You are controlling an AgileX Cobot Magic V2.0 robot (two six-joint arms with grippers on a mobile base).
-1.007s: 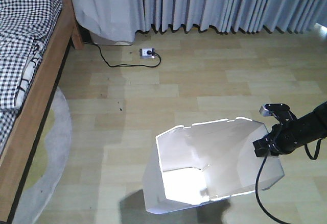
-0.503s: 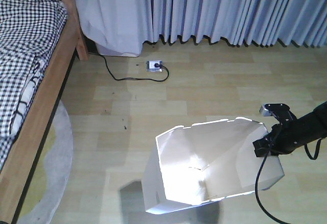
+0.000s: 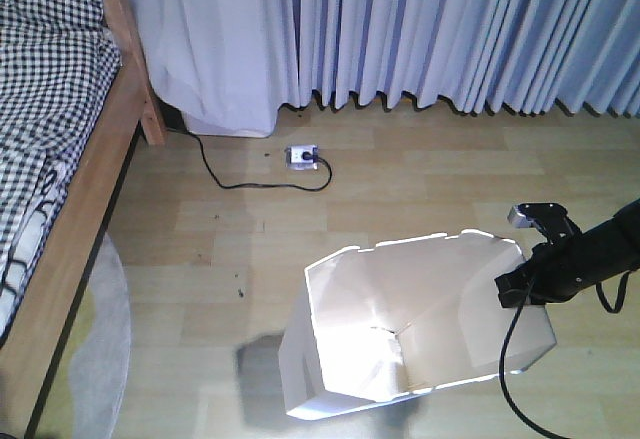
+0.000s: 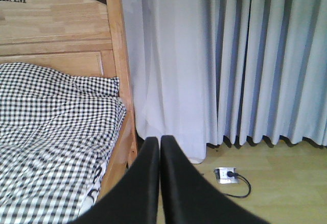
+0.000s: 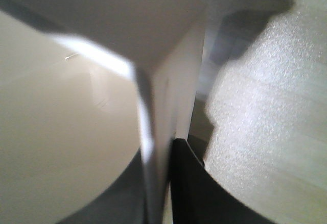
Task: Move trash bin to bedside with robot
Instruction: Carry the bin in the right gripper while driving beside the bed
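Observation:
The trash bin (image 3: 400,329), white with an angular rim and a cream inside, is held up off the wooden floor in the lower middle of the front view. My right gripper (image 3: 515,284), on the slim black robot arm, is shut on the bin's right rim. In the right wrist view the bin's wall (image 5: 163,96) runs between the two black fingers of the right gripper (image 5: 161,183). The bed (image 3: 50,109), with checked bedding and a light wooden frame, is the bedside at far left, well apart from the bin. My left gripper (image 4: 160,142) is shut on nothing, facing the bed (image 4: 51,132).
Pale curtains (image 3: 450,29) hang along the far wall. A white power strip (image 3: 302,157) lies on the floor below them, with a black cable (image 3: 240,181) running toward the bed's corner post. A round pale rug (image 3: 95,359) lies beside the bed frame.
The floor, power strip and bed have slid down in the front view, so more of the curtains shows. The bin and right gripper keep their place in frame.

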